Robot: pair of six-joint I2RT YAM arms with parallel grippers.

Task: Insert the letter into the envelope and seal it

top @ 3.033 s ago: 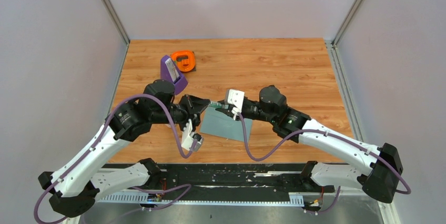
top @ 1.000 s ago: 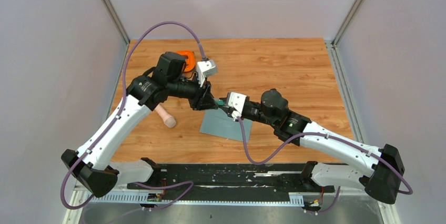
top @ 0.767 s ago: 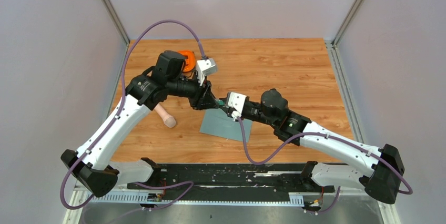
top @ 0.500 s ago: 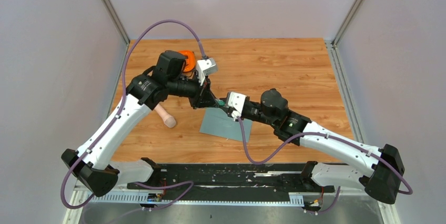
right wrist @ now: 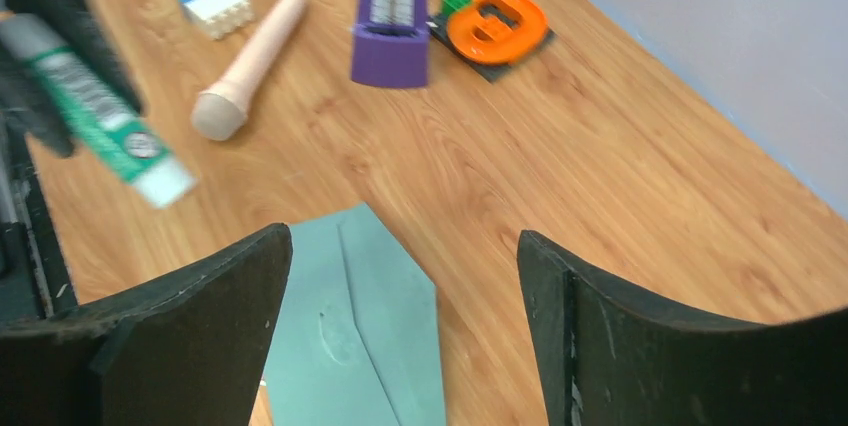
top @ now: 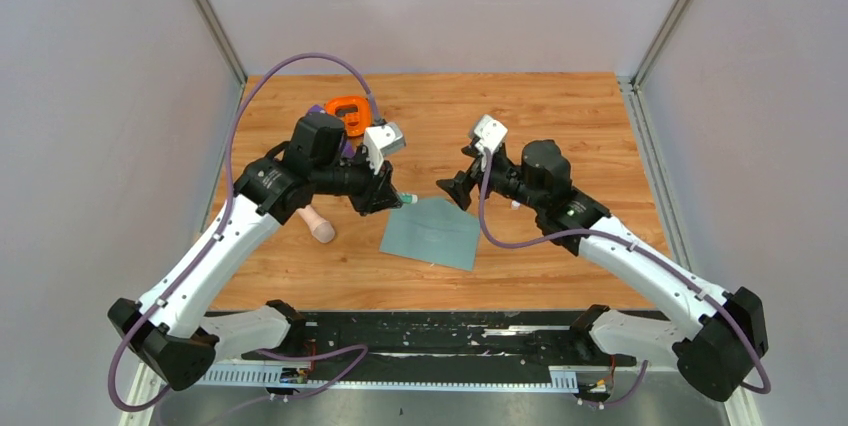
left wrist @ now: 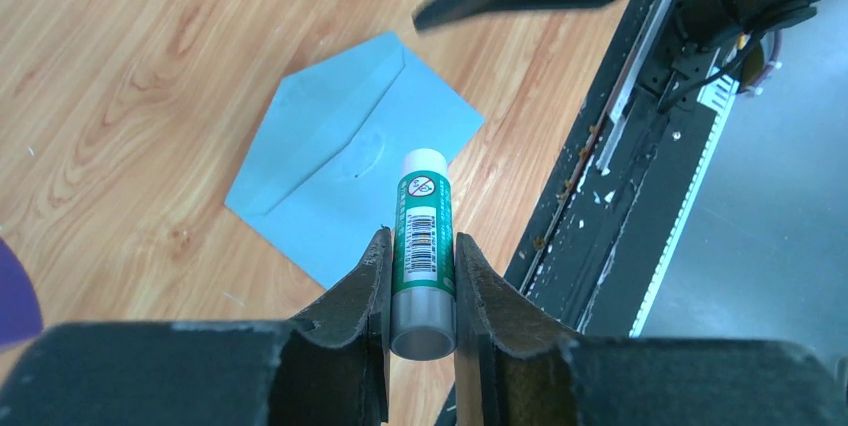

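Envelope (top: 432, 231) is seen lying flat on the wooden table (top: 560, 126), just below the middle of the overhead view, with its pointed flap turned toward the top of the frame. It is touched by neither arm.

The left gripper (top: 385, 196) is placed just beside the envelope's upper left corner. In the left wrist view, the fingers (left wrist: 365, 286) are pressed against the two sides of a glue stick (left wrist: 422, 236), which is pinched near its grey base. The stick's green label and barcode are shown facing the camera. Its white cap is pointed away from the gripper, and in that view it overlaps the envelope (left wrist: 350, 161) at the centre of the frame.

The right gripper (top: 458, 186) is found at the envelope's upper right, apart from the paper. In the right wrist view its fingers (right wrist: 200, 316) are spread wide, with nothing between them. The envelope (right wrist: 350, 336) is seen at the lower middle of that frame, and the glue stick (right wrist: 95, 111) at the left edge.

A pink cylinder (top: 315, 223) is laid on the table left of the envelope. A purple stand (right wrist: 390, 16), an orange object (top: 348, 111) and a small white and blue block (right wrist: 215, 4) are set further off, toward the upper left of the overhead view.
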